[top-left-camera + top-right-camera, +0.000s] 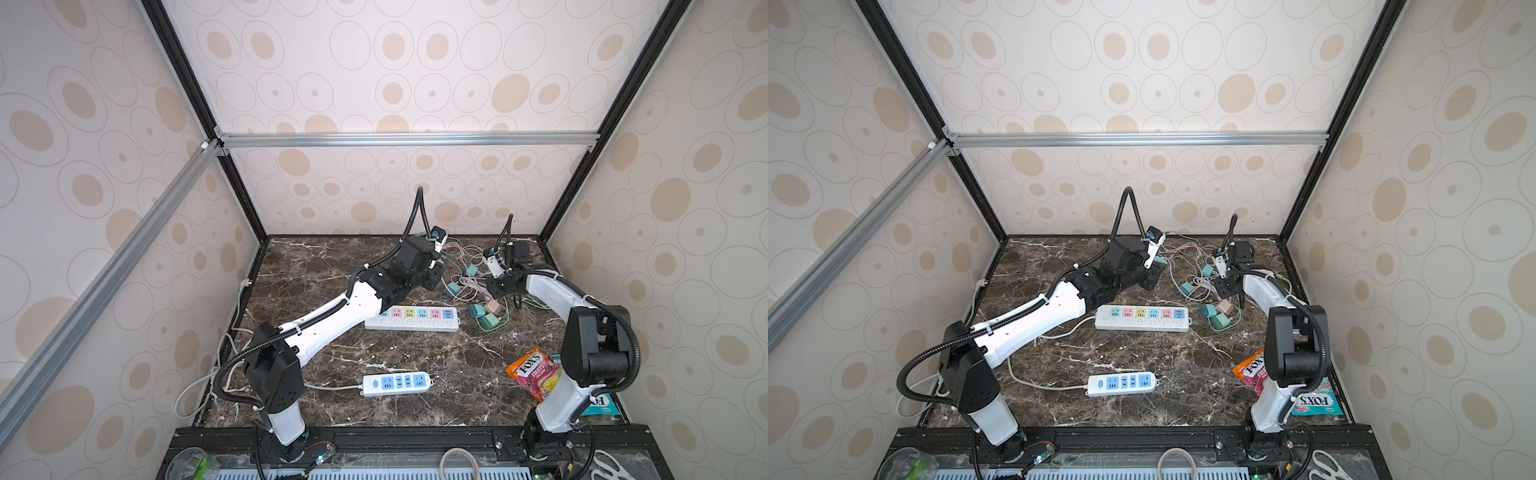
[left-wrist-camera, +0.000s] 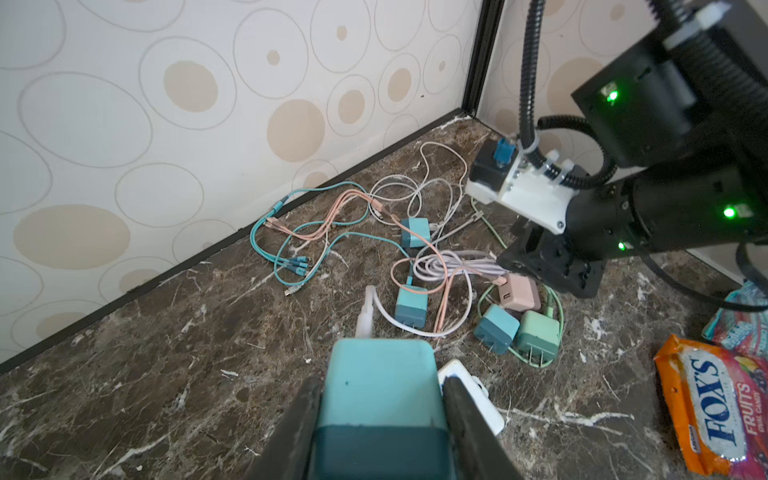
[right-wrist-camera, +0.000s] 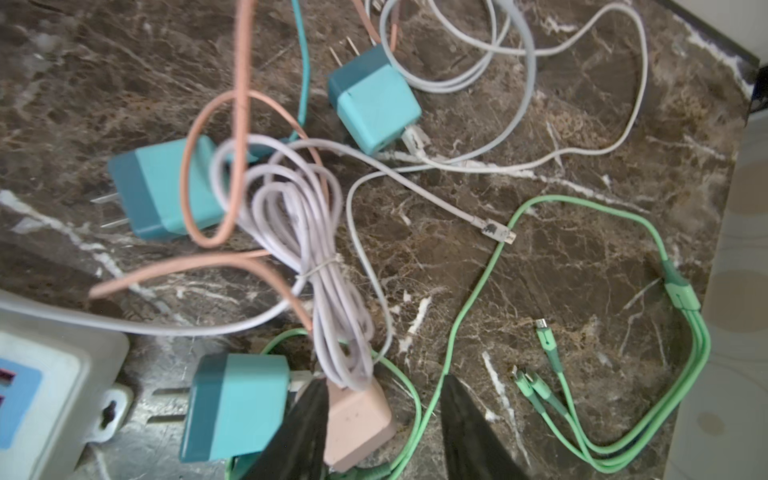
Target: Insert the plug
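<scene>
My left claw (image 2: 381, 388) pinches a teal plug (image 2: 376, 361) by its flat sides, above the surface (image 2: 166, 395). The plug's darker end sits toward my wrist and a white cable (image 2: 368, 307) leaves its pale end; I cannot see the prongs. The coloured power strip (image 1: 411, 319) lies just nearward of this claw, its long axis running across both top views, and this arm is the nearer one. My right claw (image 3: 384, 415) is spread, with a pink plug (image 3: 357, 424) against one finger.

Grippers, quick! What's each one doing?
Left gripper: closed, holding a teal plug.
Right gripper: open over a pink plug, not gripping it.
</scene>
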Controlling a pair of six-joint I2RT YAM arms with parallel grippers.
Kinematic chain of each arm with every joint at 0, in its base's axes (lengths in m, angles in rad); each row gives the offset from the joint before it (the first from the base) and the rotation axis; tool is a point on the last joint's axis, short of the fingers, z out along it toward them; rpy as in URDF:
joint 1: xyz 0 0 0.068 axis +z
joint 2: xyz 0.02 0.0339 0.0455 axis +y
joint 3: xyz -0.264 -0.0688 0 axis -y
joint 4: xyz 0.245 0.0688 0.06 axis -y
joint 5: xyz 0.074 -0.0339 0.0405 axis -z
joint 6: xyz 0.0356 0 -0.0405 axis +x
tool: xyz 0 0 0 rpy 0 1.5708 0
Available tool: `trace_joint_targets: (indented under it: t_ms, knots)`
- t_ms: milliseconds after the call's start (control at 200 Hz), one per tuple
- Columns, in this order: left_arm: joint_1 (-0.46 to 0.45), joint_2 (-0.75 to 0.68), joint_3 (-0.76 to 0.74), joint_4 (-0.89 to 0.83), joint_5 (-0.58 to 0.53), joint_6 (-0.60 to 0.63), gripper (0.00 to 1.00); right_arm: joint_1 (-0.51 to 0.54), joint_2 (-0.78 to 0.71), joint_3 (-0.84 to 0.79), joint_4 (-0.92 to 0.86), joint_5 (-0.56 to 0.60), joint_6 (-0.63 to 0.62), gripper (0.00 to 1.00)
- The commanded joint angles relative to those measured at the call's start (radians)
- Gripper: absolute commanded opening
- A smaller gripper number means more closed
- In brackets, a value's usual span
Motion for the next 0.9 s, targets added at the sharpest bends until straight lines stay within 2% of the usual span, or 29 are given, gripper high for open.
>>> trace_joint_targets:
  t_ms: [0,105,260,365,530,605,685,760,895]
  knots:
    - [0.004,-0.082,-0.028,0.008,0.002,0.009,0.0,-0.005,0.027,0.01,-0.06,-0.028,0.005,0.48]
    - [0.005,-0.093,-0.044,0.012,0.002,0.006,0.0,-0.003,0.025,-0.01,-0.113,-0.169,-0.071,0.55]
    - [0.004,-0.088,-0.044,0.012,0.001,0.005,0.0,-0.003,0.059,-0.022,-0.139,-0.134,-0.101,0.62]
    - [0.005,-0.091,-0.043,0.012,0.003,0.005,0.0,-0.003,0.076,-0.026,-0.11,-0.102,-0.078,0.62]
    - [0.004,-0.138,-0.068,0.016,0.057,0.001,0.0,-0.002,0.1,-0.006,0.006,0.045,0.06,0.49]
    - [0.004,-0.175,-0.088,0.016,0.113,-0.008,0.0,-0.004,0.103,0.013,0.043,0.114,0.121,0.48]
    - [0.005,-0.226,-0.113,0.008,0.168,-0.01,0.0,-0.007,0.109,0.036,0.071,0.203,0.195,0.5]
    - [0.006,-0.286,-0.14,0.007,0.225,-0.01,0.0,-0.022,0.144,0.097,0.023,0.294,0.269,0.55]
    - [0.025,-0.403,-0.172,0.017,0.298,-0.03,0.0,-0.043,0.208,0.178,-0.069,0.345,0.301,0.62]
